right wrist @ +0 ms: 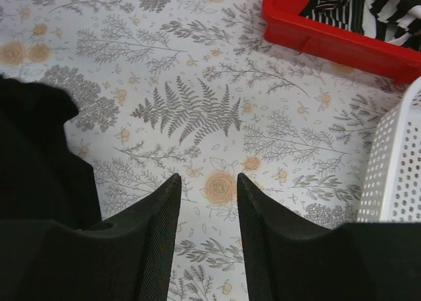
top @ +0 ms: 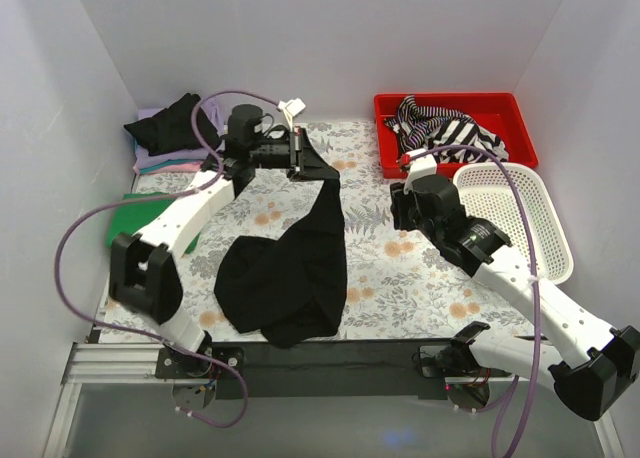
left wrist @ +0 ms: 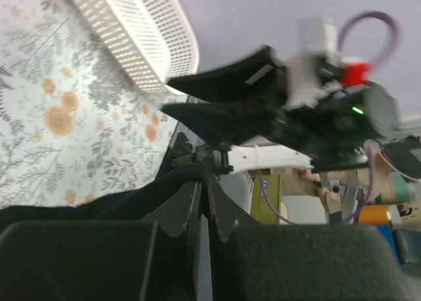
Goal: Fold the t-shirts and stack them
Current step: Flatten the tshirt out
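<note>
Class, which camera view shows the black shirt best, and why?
Top external: the whole black shirt shows, hanging from the left gripper down onto the table. Left wrist catches only a strip at its jaws; right wrist only an edge at far left.

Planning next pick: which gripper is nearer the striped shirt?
Right. The right gripper hovers just short of the red bin holding the striped shirt; the left gripper, farther left, grips the black shirt.
</note>
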`<state>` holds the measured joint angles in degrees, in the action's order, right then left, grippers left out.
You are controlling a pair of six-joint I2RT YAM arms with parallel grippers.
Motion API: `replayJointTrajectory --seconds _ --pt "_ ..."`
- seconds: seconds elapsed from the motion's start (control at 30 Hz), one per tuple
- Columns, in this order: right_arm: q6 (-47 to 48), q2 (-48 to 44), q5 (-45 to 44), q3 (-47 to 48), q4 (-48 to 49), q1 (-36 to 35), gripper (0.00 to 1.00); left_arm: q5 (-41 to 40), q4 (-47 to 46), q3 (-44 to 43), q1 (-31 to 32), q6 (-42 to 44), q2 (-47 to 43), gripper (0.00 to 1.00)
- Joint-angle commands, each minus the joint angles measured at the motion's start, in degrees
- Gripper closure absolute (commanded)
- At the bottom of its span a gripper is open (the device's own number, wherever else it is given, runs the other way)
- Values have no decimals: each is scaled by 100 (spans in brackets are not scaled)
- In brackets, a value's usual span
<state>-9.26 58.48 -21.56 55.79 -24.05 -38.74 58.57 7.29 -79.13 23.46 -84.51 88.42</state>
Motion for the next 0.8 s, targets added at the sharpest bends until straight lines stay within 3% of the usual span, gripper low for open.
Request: replayJointTrajectory --seconds 0.0,0.23,0.43,0.6,0.77 --pt "-15 41 607 178 15 -28 55 164 -624 -575 106 110 856 100" --pt "-243 -170 1680 -200 -249 -55 53 -451 -72 -2341 106 356 2168 100" --pt "-708 -249 2928 -981 311 -299 52 -1310 930 -3740 97 1050 2285 100" --pt "-727 -48 2903 -1185 665 -888 46 -1427 1125 -4031 53 1253 2285 100" --pt "-639 873 2157 -930 893 -1644 45 -1278 1143 -3917 53 1209 2460 100"
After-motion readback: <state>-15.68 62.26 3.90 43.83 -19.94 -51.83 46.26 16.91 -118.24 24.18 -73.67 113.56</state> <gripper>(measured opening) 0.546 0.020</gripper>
